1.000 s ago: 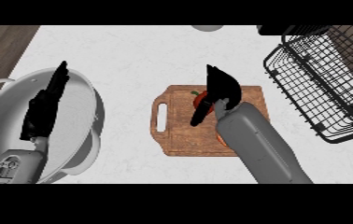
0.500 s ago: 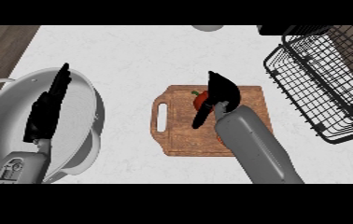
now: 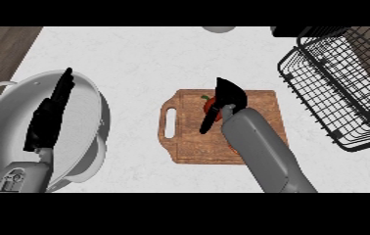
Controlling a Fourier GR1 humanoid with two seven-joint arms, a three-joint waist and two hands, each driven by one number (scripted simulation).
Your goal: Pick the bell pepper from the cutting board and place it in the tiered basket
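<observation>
So the bell pepper (image 3: pixel 208 102) was on the cutting board (image 3: pixel 195 141) at centre frame, only a red sliver showing beside the right hand (image 3: pixel 225 102). Couldn't tell whether that hand had closed on it. Looked like the pick wasn't done and the carry was all left. The wire basket (image 3: pixel 325 87) at upper right held nothing I could see. Left hand (image 3: pixel 49 116) rested open over a white bowl (image 3: pixel 90 131), lower left.

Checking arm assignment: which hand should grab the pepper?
Right. The right hand is already over the cutting board at the pepper; the left hand rests far off over the white bowl.
</observation>
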